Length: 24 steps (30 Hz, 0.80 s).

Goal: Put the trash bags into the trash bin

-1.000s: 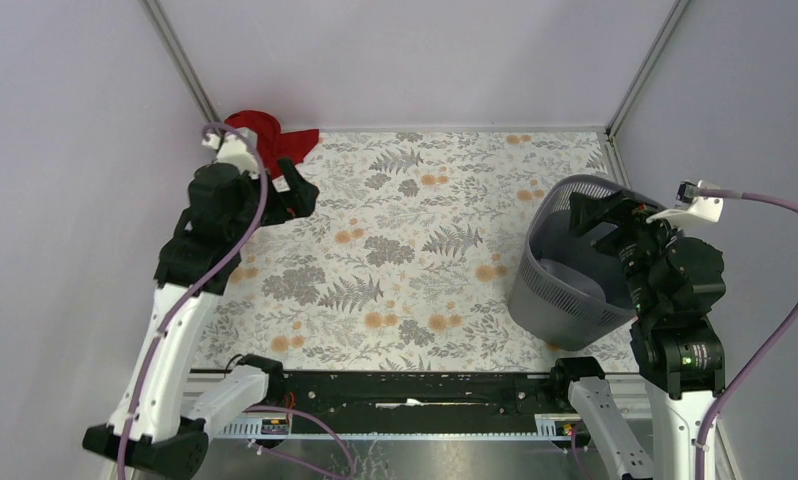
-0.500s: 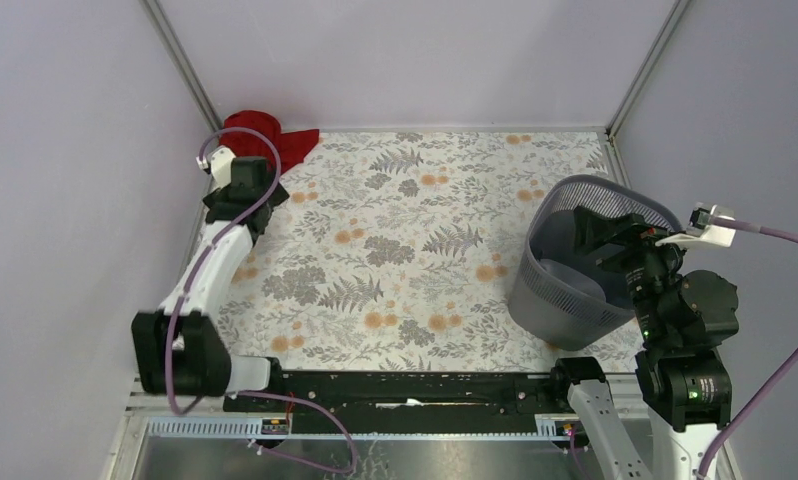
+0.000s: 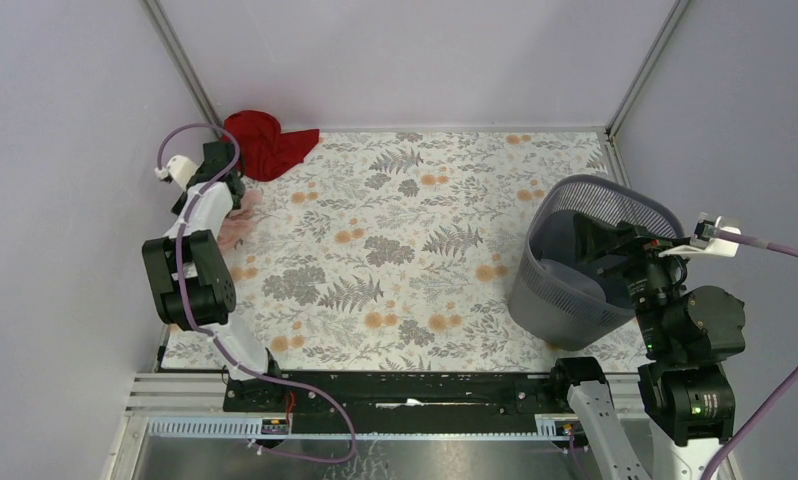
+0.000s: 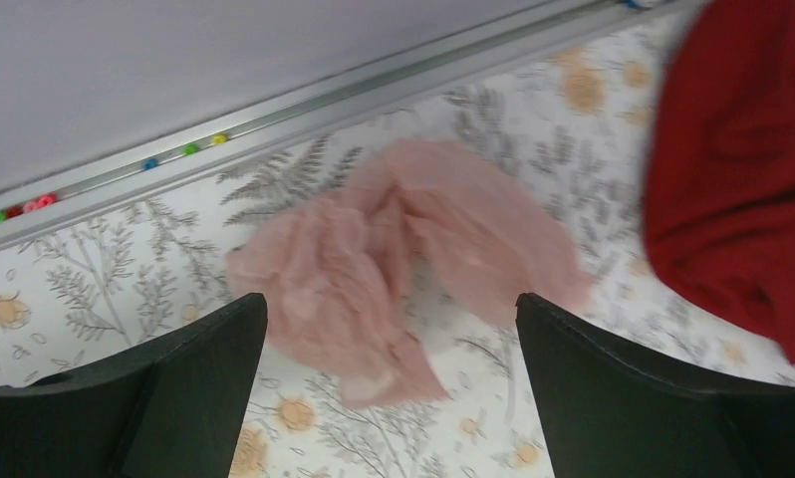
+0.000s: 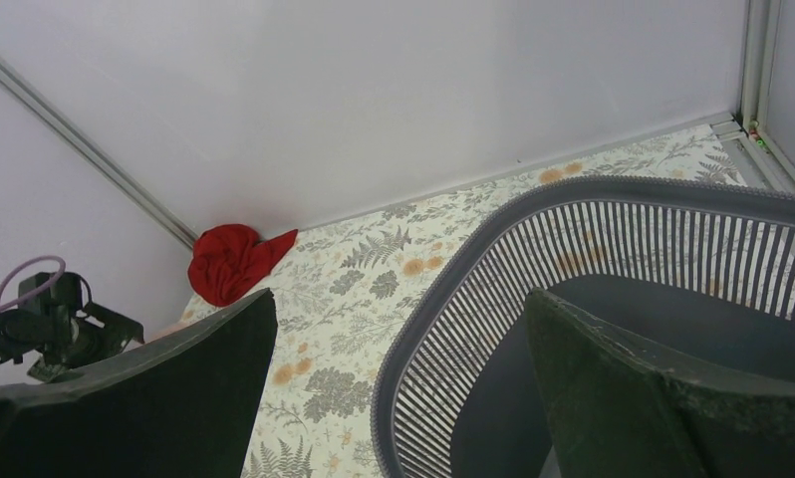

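Pale pink crumpled film trash bag [image 4: 403, 269] lies on the floral surface [image 3: 405, 250] near the far left corner, just beside a red cloth [image 3: 265, 140]. The left jaws hang spread wide over the bag, one on each side. Well apart, at the right side, sits the dark grey mesh trash bin [image 3: 575, 290]. The right jaws gape open at its rim; contact is unclear.

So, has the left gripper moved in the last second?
Yes. In the top view the left gripper swung left, from below the right tip of the red cloth to its lower left, now open over the trash bag.
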Each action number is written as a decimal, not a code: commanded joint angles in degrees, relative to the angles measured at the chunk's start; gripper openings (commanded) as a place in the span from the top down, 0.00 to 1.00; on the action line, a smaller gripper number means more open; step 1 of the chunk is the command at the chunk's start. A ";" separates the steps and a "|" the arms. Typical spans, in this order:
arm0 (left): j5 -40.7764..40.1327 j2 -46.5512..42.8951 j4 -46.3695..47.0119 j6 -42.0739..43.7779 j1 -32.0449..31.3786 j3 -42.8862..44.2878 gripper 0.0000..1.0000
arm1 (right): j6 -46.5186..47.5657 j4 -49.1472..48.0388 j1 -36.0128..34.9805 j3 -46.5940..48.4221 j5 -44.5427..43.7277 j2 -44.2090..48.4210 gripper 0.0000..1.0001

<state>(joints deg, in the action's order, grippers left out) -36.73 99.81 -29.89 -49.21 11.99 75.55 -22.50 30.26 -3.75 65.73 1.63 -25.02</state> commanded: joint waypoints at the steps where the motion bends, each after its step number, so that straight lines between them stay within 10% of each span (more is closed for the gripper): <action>1: 7.74 5.08 1.31 -2.36 4.59 -1.00 0.01 | -1.08 -2.30 0.16 0.73 1.70 -0.86 0.00; 10: 16.86 7.17 6.30 -1.20 3.87 -2.77 0.17 | -6.56 -4.43 0.19 0.07 16.26 -6.27 0.00; 24: 42.89 5.96 11.88 -0.89 2.16 -4.41 0.74 | -5.86 0.44 0.15 4.06 23.34 -11.48 0.00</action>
<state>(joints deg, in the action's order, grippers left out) -6.85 108.38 -23.68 -50.06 15.03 72.62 -28.77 29.23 -3.73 66.30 22.31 -34.63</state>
